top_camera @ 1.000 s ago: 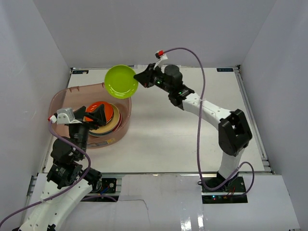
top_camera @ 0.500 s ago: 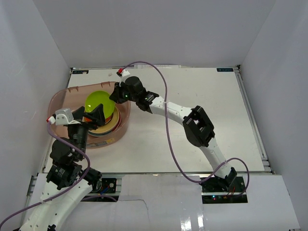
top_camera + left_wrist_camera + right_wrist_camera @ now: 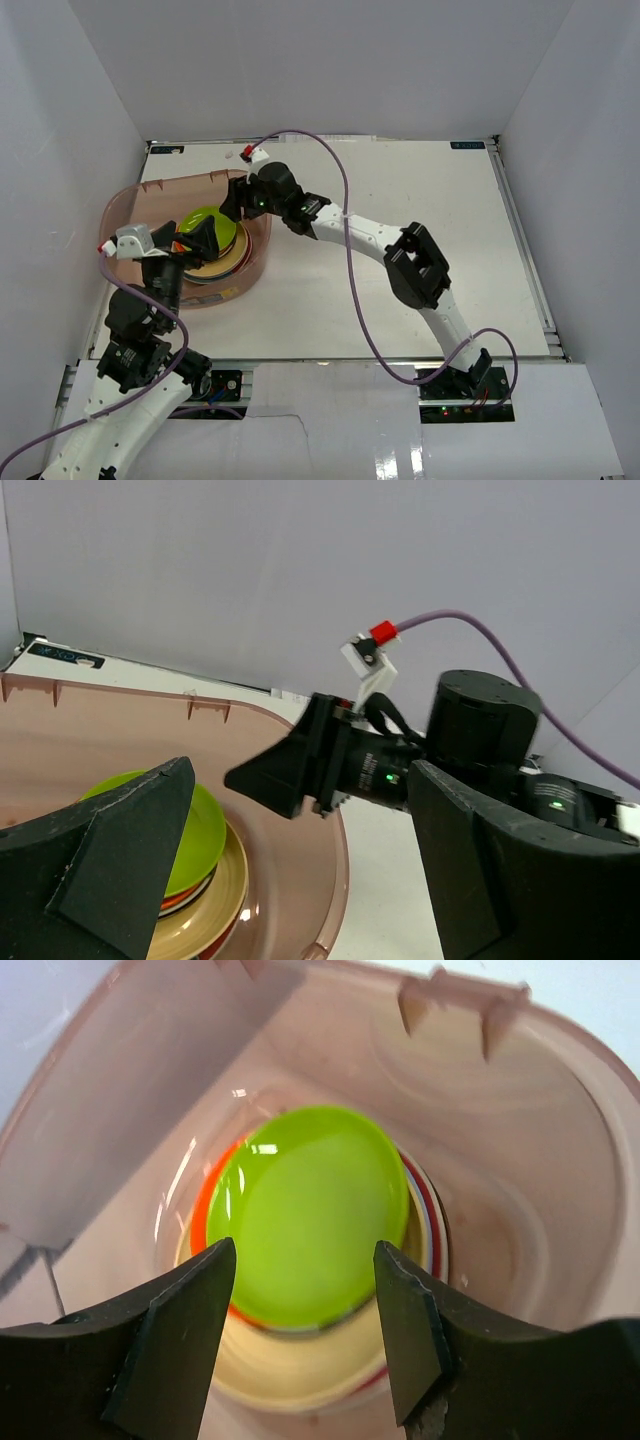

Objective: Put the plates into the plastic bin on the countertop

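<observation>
The translucent pinkish plastic bin (image 3: 128,202) stands at the left of the white countertop (image 3: 300,300). Inside it lies a stack of plates with the lime green plate (image 3: 206,224) on top. In the right wrist view the lime plate (image 3: 305,1210) rests free on an orange one (image 3: 203,1205) and a wider cream one (image 3: 300,1365). My right gripper (image 3: 233,200) hovers over the bin's right side, open, its fingers (image 3: 175,1330) apart above the plate. My left gripper (image 3: 190,243) hangs wide open over the bin's near side, holding nothing.
White walls close in the countertop on three sides. The right arm stretches diagonally across the table, trailing a purple cable (image 3: 350,270). From the left wrist, the bin's rim (image 3: 338,880) and the right gripper (image 3: 275,775) show just beyond my left fingers (image 3: 115,865).
The right arm carried the lime plate from beyond the bin's far rim down into the bin. Its jaws then opened and the plate now lies on the stack. The left arm stayed put.
</observation>
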